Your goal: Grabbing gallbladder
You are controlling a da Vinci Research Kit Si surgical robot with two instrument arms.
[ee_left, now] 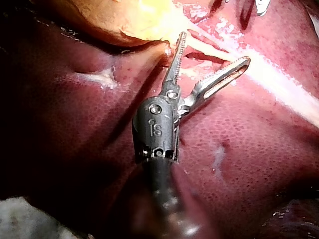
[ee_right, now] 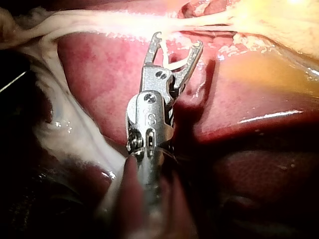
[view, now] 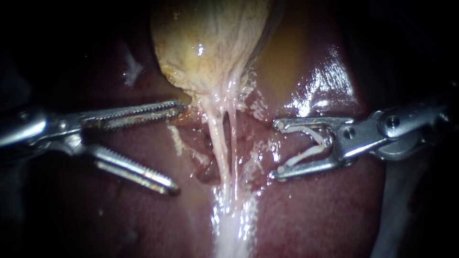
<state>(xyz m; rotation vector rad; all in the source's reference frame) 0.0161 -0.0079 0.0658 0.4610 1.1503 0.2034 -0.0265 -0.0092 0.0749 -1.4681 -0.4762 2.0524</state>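
Endoscope view: over the wet, glistening liver [view: 325,210], the left instrument [view: 177,147] gapes wide, its upper jaw touching the lower edge of the gallbladder [view: 210,43] at top centre, pale tubes [view: 217,138] trail down, and the right instrument [view: 276,150] holds a white clip [view: 301,158] in its spread jaws.

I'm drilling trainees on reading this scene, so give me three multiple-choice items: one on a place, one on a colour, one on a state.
1. Where is the upper jaw tip of the left instrument? A at the lower edge of the gallbladder; B on a cloth; C on a needle.
2. The clip in the pincer of the right instrument is: A blue; B white; C black.
3. The left instrument's pincer is: A shut on the gallbladder; B shut, empty; C open.

1 A: the tip meets the yellowish sac's rim.
2 B: it shows pale white between the metal jaws.
3 C: a wide gap separates the toothed jaws, with nothing gripped.
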